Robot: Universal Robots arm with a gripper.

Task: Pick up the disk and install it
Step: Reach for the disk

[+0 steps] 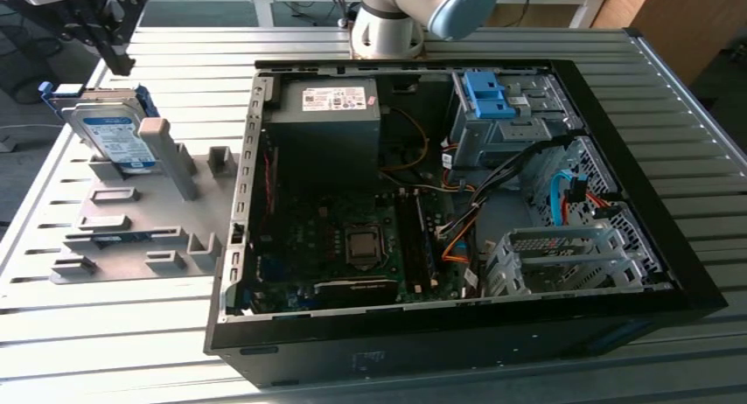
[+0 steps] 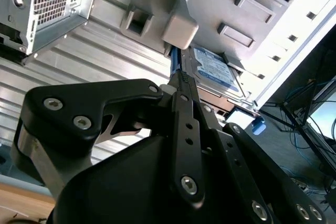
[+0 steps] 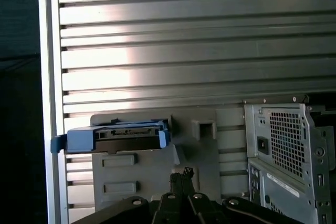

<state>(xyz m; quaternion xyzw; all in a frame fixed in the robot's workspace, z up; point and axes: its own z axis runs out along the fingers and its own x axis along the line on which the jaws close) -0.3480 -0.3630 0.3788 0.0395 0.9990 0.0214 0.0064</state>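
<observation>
Gripper [image 1: 119, 65], jaws together and empty, hangs above and slightly aside of the disk [image 1: 115, 137], apart from it. Disk stands on end in a grey rack [image 1: 146, 213] near the bench [image 1: 117, 334] edge at the exterior view's left. Its long axis is steeply upright. Silver body, white-and-blue label, blue carrier frame.

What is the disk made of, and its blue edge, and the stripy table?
The disk looks like silver-grey metal with a papery white-and-blue label. Its blue frame looks like matte plastic, probably. The table seems aluminium: ribbed, pale, shining.
</observation>
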